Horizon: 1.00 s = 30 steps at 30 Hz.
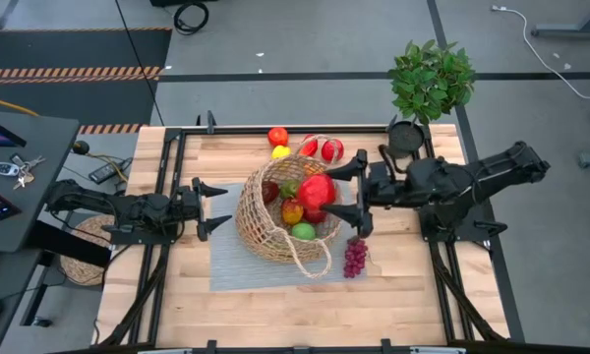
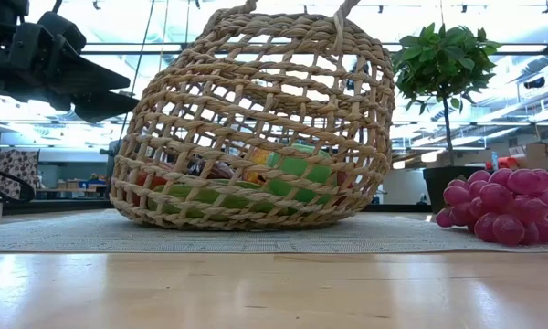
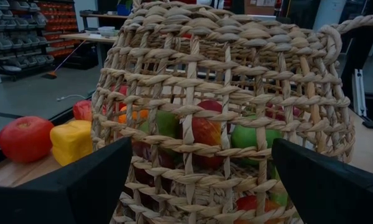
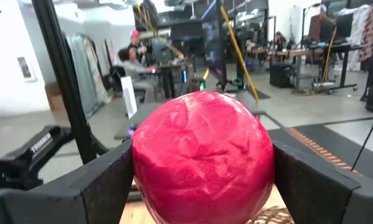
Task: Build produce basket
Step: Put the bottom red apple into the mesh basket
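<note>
The wicker basket (image 1: 275,224) lies tilted on the grey mat (image 1: 228,267), its mouth facing up and toward the table's right. Several pieces of produce lie inside, among them a green one (image 1: 303,231). My right gripper (image 1: 328,194) is level over the basket's mouth, shut on a large red fruit (image 4: 202,155). My left gripper (image 1: 224,208) stands open and level just left of the basket's wall (image 3: 224,124), apart from it. Purple grapes (image 1: 355,256) lie by the mat's right edge. My right gripper pinches the red fruit between its two fingers (image 4: 105,180), on opposite sides of it (image 4: 143,162). The fingers are level and come from the table's right. The fruit is lifted clear, above the basket's mouth.
At the far side of the basket lie a red tomato (image 1: 277,136), a yellow piece (image 1: 280,151) and two red fruits (image 1: 322,148). A potted plant (image 1: 431,79) stands at the far right corner. A flat round woven mat (image 1: 84,251) lies on the floor beside the table's left edge.
</note>
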Each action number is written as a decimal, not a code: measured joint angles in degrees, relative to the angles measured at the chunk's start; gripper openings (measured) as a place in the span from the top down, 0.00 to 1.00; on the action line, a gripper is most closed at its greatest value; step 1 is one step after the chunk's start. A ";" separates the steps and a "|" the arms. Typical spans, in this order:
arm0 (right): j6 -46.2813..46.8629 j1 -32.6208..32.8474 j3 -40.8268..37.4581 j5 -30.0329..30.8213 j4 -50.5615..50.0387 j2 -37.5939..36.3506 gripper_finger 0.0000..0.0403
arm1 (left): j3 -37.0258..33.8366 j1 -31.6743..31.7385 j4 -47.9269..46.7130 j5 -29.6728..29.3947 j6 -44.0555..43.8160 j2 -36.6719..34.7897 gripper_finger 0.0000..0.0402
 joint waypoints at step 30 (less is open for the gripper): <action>-2.54 -4.47 18.22 0.72 -36.02 17.99 0.12 | 0.00 0.00 0.07 -0.01 0.02 0.00 0.02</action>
